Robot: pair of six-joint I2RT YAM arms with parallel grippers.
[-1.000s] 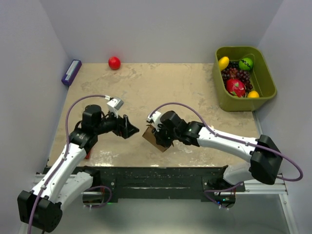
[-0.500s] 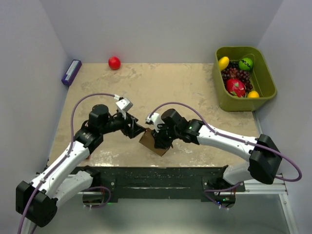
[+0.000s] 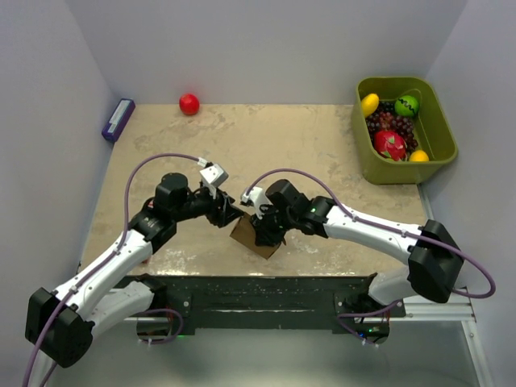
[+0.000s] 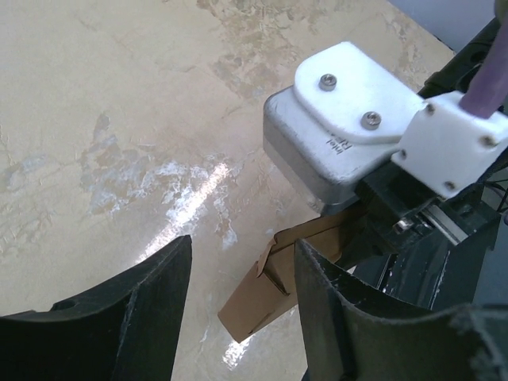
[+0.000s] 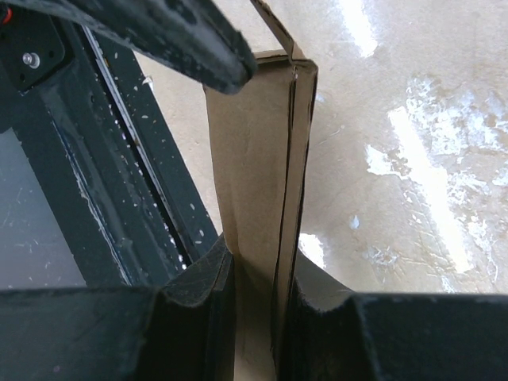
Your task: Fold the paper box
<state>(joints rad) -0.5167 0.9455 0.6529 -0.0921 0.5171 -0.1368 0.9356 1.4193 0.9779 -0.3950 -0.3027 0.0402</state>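
Note:
The paper box (image 3: 248,236) is a partly folded, open brown cardboard box held upright just above the table near the front edge. My right gripper (image 3: 264,228) is shut on it; in the right wrist view both pads (image 5: 213,287) pinch the box (image 5: 254,159) from either side, gripper (image 5: 262,274). My left gripper (image 3: 231,216) is at the box's left end, open. In the left wrist view the box's creased corner (image 4: 266,298) shows in the gap beyond the fingertips, close to the right finger (image 4: 341,317), gripper (image 4: 242,250). Nothing is pinched there.
A green bin (image 3: 439,153) with fruit stands at the back right. A red ball (image 3: 189,103) and a purple-blue box (image 3: 118,119) lie along the back left. The black front rail (image 3: 258,290) runs right below the box.
My left gripper has moved right up to the box and its jaws have narrowed. The right gripper has kept its hold, turning the box slightly.

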